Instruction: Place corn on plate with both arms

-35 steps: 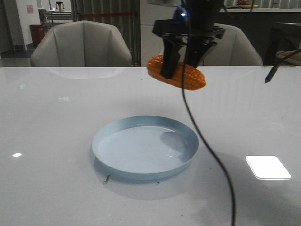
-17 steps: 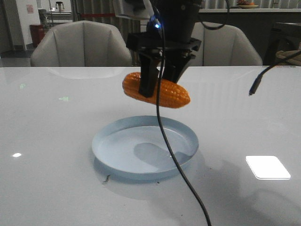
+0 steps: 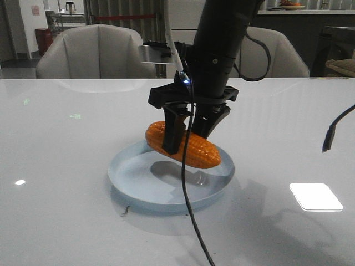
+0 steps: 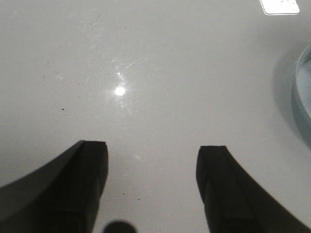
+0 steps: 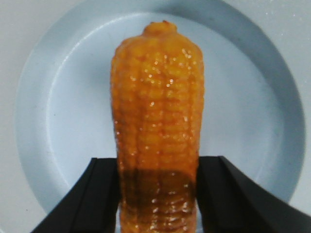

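My right gripper [image 3: 186,142] is shut on the orange corn [image 3: 186,147] at about its middle and holds it tilted low over the pale blue plate [image 3: 130,180]. The corn's lower end is close to the plate's floor; I cannot tell whether it touches. In the right wrist view the corn [image 5: 156,97] runs lengthwise between the black fingers [image 5: 99,194] of my right gripper [image 5: 158,162], with the plate [image 5: 34,97] under it. My left gripper [image 4: 153,148] is open and empty over bare table, with the plate's rim [image 4: 302,97] off to one side.
A loose dark cable end [image 3: 331,136] hangs at the right above the table. The arm's cable [image 3: 186,221] trails down over the plate's front. A small speck of debris [image 3: 126,210] lies in front of the plate. Grey chairs [image 3: 97,52] stand behind the table's far edge.
My right gripper has come down and to the left with the corn, from high over the table's back to just above the plate. The hanging cable end has shifted right and lower.
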Tool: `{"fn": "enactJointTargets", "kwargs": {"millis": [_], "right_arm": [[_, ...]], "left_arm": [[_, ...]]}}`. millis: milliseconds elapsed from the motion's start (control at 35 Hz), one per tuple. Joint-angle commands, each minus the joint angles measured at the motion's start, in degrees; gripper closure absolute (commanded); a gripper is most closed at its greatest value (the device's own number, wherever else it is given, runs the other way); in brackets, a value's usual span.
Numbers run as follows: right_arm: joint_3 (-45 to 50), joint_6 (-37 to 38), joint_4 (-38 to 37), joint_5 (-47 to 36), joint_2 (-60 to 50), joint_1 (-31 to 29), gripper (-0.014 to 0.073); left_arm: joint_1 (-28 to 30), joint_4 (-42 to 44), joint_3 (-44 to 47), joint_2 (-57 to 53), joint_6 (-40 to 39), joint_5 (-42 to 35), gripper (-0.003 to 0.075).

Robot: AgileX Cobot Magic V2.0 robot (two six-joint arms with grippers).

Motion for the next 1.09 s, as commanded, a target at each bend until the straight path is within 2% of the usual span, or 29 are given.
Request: {"fn": "enactJointTargets", "kwargs": {"millis": [0,143,286,687,1058], "right_arm": [[-1.25,-0.63,1.53,-1.88,-3.74,-0.22,0.0298],[-1.19,-0.63,1.53,-1.1,-3.17,-0.22,0.0151],[-1.19,-0.63,1.63,1.73,-1.5,-0.22,0.008],[-3.72,-0.63,2.75,2.41,-3.51,-0.27,0.0078],[-4.42,-0.63,1.63,0.77,-16.16,-0.32,0.0078]], "left_arm": [[0.11,-0.45,-1.57,-0.96,-0.49,-3.84,0.0259],[0.11,-0.45,-1.57,-0.96,-0.49,-3.84,0.0259],[0.11,-0.45,-1.57,-0.96,-0.49,-3.84,0.0259],[0.11,-0.45,-1.57,-0.96,-0.49,-3.64,0.0259],[0.11,-0.45,-1.57,-0.96,-0.49,-3.62,0.0259]]}}
